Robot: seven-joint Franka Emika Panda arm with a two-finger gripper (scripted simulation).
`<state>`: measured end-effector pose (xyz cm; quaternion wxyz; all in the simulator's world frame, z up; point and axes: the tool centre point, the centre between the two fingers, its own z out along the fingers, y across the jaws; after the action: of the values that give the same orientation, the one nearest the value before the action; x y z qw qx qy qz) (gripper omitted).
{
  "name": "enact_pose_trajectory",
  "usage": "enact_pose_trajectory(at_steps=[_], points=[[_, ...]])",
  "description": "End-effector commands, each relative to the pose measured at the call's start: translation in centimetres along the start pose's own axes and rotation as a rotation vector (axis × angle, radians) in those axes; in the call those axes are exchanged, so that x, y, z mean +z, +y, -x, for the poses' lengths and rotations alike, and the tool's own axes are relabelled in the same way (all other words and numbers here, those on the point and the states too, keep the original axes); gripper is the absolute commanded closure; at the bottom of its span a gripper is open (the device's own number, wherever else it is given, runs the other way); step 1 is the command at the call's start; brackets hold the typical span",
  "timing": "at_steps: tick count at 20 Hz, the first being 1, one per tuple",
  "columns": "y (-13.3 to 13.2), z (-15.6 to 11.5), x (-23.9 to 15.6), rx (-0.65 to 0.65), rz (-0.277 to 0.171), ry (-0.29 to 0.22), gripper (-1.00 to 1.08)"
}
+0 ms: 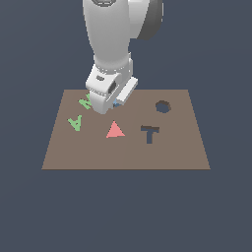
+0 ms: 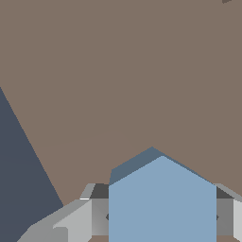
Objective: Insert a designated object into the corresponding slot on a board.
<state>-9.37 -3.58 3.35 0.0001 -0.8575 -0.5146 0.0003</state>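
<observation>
While my arm [image 1: 115, 34] fills the upper middle of the exterior frame, the board [image 1: 172, 147] takes the centre band: flat, brown, wider at its lower edge. No tabletop visible under it, just dark blue-grey ground [image 1: 126, 211].

My end effector [image 1: 110, 104] sits over the board's upper-left quarter, low, close to the surface. It's pinching the light-blue block [image 1: 117, 104]; from outside only a sliver of blue shows between the white housing parts. Wrist view confirms: block [image 2: 162, 203] sits between my grey fingers [image 2: 92, 215], one on each side, both against its flanks. Block has a peaked top face, darker blue on the slope. Board [image 2: 123, 71] fills most of that frame behind it, with dark ground in a wedge at lower left.

Slot [image 1: 163, 106] is in the upper right of the board, dark, round, ringed rim. It's well apart from the block, on the exterior view's right of it.

T-shaped cutout [image 1: 150, 133] is below and slightly left of the slot.

Red triangle [image 1: 114, 130] lies flat near board centre, just below my end effector.

Green letter A [image 1: 75, 122] is at the board's left side. A second green letter [image 1: 85, 101] sits above it, touching my end effector's outline in frame, partly hidden; can't read it fully.
</observation>
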Motion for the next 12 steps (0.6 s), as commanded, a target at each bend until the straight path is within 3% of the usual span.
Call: enact_pose_trajectory(at_steps=[1,12], points=[[-0.4,-0.3,0.0,0.025,0.000,0.000,1.08],[-2.9,-3.0,-0.2,0.225,0.000,0.000,1.08]])
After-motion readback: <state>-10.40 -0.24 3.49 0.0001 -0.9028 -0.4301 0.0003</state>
